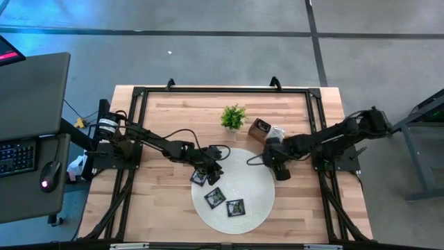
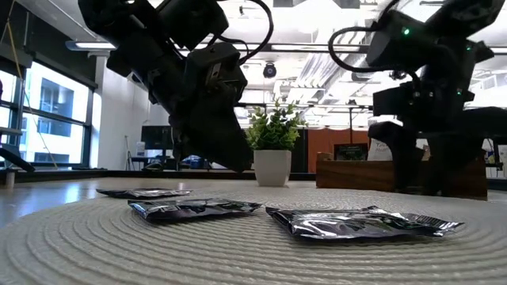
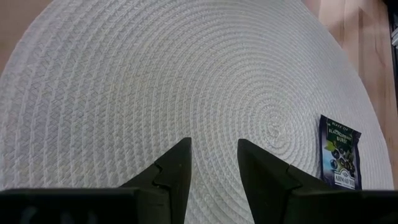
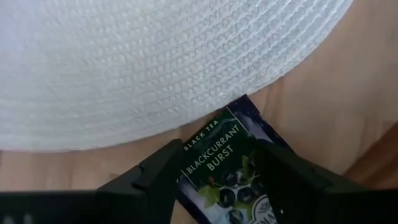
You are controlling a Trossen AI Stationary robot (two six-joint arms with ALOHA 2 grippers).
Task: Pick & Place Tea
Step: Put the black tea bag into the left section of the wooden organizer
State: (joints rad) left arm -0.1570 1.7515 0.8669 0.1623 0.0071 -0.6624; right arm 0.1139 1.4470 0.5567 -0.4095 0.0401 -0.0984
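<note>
Three black tea sachets with pale print lie flat on a round white woven mat [image 1: 243, 182]: one [image 1: 199, 178] by the mat's left edge, one [image 1: 214, 198] and one [image 1: 235, 207] nearer me. The low view shows them as sachet [image 2: 142, 192], sachet [image 2: 194, 207] and sachet [image 2: 360, 223]. My left gripper [image 3: 212, 144] hovers open over the mat's left part [image 1: 214, 169], just beyond the first sachet, with nothing between its fingers. My right gripper [image 4: 219, 149] is at the mat's right edge [image 1: 280, 170], open around a fourth black sachet [image 4: 225, 168]. My right gripper has the black "Blackcurrant Burst" sachet between its two open fingers, one finger [image 4: 163, 168] on each side edge. The printed face looks toward the wrist camera. The sachet's top corner [image 4: 244, 104] sticks out past the fingertips, over the bare wood beside the mat's rim. The fingers point nearly straight down.
A small green potted plant [image 1: 234, 117] stands beyond the mat. A brown wooden tray [image 1: 260, 128] with a white item [image 1: 275, 132] sits just beyond my right gripper. The black frame rails [image 1: 139, 125] run along the table's left, right and far sides. Bare wood shows left of the mat.
</note>
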